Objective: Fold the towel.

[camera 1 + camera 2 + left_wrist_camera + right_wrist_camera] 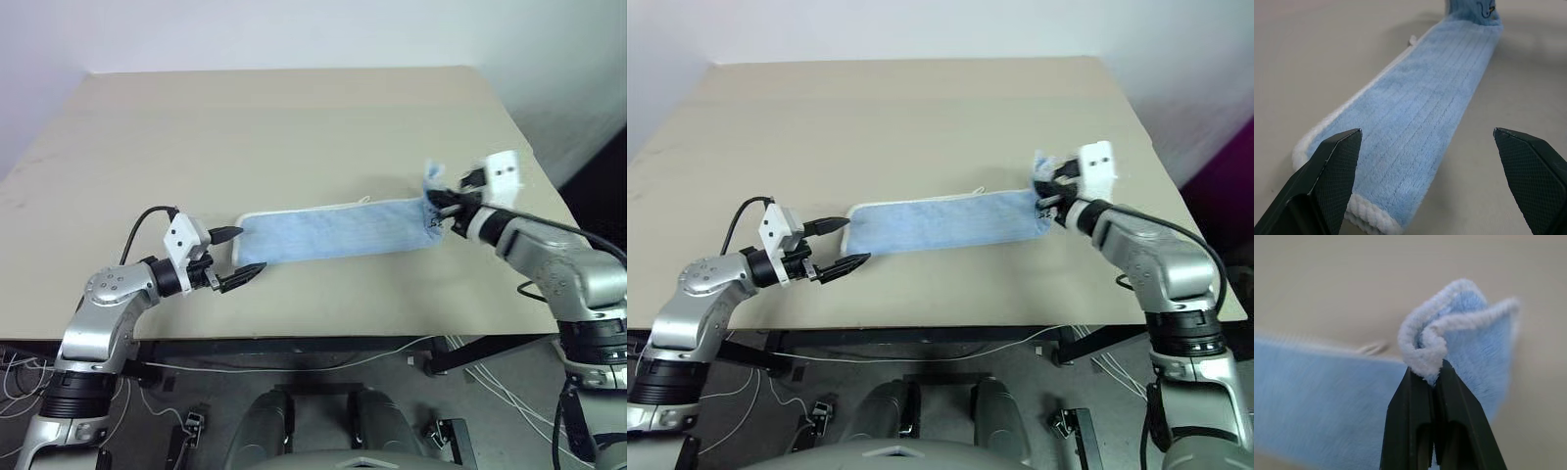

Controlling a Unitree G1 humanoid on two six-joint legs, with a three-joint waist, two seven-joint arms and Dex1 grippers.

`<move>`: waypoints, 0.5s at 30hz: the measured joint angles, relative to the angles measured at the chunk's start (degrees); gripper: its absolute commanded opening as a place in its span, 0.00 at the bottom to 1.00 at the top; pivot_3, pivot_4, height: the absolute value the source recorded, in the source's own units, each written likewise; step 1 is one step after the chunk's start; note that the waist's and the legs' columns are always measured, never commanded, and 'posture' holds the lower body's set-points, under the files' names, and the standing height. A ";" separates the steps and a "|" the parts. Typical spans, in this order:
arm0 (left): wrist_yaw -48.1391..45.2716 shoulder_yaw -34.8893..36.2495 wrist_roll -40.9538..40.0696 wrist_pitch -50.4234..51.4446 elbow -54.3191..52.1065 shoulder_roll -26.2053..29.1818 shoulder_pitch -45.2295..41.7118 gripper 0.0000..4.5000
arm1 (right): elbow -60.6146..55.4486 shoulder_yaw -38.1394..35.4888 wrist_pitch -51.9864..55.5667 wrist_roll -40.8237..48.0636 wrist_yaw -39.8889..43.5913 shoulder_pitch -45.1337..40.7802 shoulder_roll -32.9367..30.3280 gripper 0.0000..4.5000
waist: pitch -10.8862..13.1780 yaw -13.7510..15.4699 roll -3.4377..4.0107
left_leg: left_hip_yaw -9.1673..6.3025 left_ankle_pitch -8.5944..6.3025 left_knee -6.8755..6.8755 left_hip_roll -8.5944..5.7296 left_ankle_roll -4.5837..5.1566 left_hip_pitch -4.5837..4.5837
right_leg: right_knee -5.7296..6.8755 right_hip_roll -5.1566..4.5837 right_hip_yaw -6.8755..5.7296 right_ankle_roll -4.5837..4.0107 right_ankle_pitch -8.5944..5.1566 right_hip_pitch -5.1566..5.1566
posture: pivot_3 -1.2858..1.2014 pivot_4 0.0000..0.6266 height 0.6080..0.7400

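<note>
The towel (333, 232) lies as a long narrow strip across the desk (294, 117), its right end lifted off the surface. The right gripper (1432, 377) has its jaws clamped on that end's white piped edge. The left gripper (238, 257) sits at the towel's left end, jaws apart and holding nothing.

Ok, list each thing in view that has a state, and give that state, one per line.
towel: folded into a long narrow strip, flat on the table, its right end pinched and lifted.
right gripper: shut on the towel's end, fingers clamped on the white edging.
left gripper: open, at the towel's left end, fingers either side of it, not gripping.
</note>
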 measured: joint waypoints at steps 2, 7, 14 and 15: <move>0.18 -0.21 0.02 0.01 -0.12 -0.18 0.13 1.00 | -1.19 5.71 -1.03 -4.77 3.38 -0.74 -0.12 0.00 | 0.00 0.05 0.00 | -0.01 0.00 0.01 0.00 0.00 -0.04 | 0.00 -0.03 0.00 0.00 0.00 -0.03 | 0.52 0.24 1.00; 1.04 -0.55 0.01 0.02 -0.75 -0.44 1.20 1.00 | -1.22 10.84 -2.63 -11.76 7.70 -1.13 2.42 0.00 | 0.02 0.19 -0.04 | -0.06 0.00 0.04 -0.02 -0.01 -0.13 | -0.01 -0.08 0.01 0.00 0.00 -0.10 | 0.52 0.24 1.00; 2.05 -0.55 -0.04 0.16 -1.83 -0.48 2.55 1.00 | -0.32 10.85 -2.76 -15.36 10.19 -1.13 5.71 0.00 | 0.02 0.18 -0.03 | -0.07 0.00 0.02 -0.02 -0.02 -0.14 | -0.01 -0.11 0.02 -0.01 0.01 -0.12 | 0.52 0.24 1.00; 2.14 -0.55 -0.06 0.17 -1.97 -0.48 2.55 1.00 | -0.33 10.84 -2.73 -15.40 10.54 -1.12 5.89 0.10 | 0.02 0.18 -0.03 | -0.07 0.00 0.02 -0.02 -0.02 -0.14 | -0.01 -0.11 0.02 -0.01 0.01 -0.12 | 0.52 0.24 1.00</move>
